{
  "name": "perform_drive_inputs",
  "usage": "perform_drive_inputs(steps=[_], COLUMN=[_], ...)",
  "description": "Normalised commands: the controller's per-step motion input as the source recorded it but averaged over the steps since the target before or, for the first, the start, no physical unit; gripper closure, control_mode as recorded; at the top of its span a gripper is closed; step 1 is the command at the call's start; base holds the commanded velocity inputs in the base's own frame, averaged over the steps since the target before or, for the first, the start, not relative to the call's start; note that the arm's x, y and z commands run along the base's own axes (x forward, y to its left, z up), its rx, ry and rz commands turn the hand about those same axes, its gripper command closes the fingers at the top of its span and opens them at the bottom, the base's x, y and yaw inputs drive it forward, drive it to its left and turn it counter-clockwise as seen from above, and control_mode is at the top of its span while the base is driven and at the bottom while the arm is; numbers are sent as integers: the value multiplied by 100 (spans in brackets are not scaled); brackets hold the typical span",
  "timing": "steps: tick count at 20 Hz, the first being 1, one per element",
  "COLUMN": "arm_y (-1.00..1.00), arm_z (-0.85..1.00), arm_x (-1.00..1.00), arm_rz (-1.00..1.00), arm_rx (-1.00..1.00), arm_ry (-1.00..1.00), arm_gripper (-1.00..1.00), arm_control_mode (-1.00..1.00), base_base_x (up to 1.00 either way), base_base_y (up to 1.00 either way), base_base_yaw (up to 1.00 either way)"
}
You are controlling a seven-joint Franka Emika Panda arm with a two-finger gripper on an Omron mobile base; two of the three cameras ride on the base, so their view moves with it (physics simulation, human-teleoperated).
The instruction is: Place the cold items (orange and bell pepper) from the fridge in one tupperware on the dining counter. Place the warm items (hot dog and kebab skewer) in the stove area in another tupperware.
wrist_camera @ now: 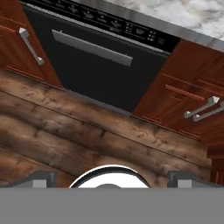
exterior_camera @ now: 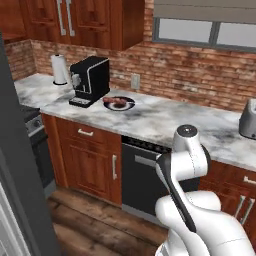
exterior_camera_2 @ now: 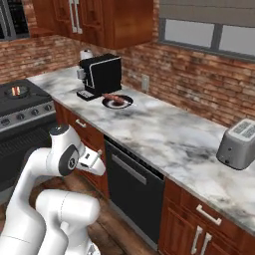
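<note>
A dark plate [exterior_camera: 119, 103] [exterior_camera_2: 118, 101] sits on the marble counter beside the coffee machine. On it lies a long reddish food item that looks like the kebab skewer [exterior_camera_2: 115, 99]. A pan on the stove [exterior_camera_2: 18, 91] holds a small red and pale item, perhaps the hot dog; it is too small to tell. My gripper [wrist_camera: 113, 179] is open and empty, with its fingertips [wrist_camera: 41, 177] wide apart. It points down at the wooden floor in front of the dishwasher. The orange, bell pepper and tupperware are out of view.
A black coffee machine [exterior_camera: 91, 80] and a paper towel roll [exterior_camera: 59, 69] stand at the counter's left. A toaster [exterior_camera_2: 239, 142] stands at the right. Below are the dishwasher [wrist_camera: 94, 65] and wooden cabinet doors with handles [wrist_camera: 31, 45]. A tall dark grey panel [exterior_camera: 15, 165] rises close on the left.
</note>
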Motion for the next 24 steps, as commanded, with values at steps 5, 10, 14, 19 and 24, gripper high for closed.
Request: perform_drive_inputs(steps=[5,10,14,19,24], arm_y=[0,0,0,0,0], arm_z=[0,0,0,0,0], arm_x=[0,0,0,0,0], arm_rz=[0,0,0,0,0], arm_rx=[0,0,0,0,0], arm_ry=[0,0,0,0,0], arm_gripper=[-100,-100,-100,-100,-100], arm_control_mode=[100,100,100,100,100], base_base_x=[50,73,80,67,59], base_base_y=[4,2,0,0,0], base_base_yaw=[51,49,48,46,41])
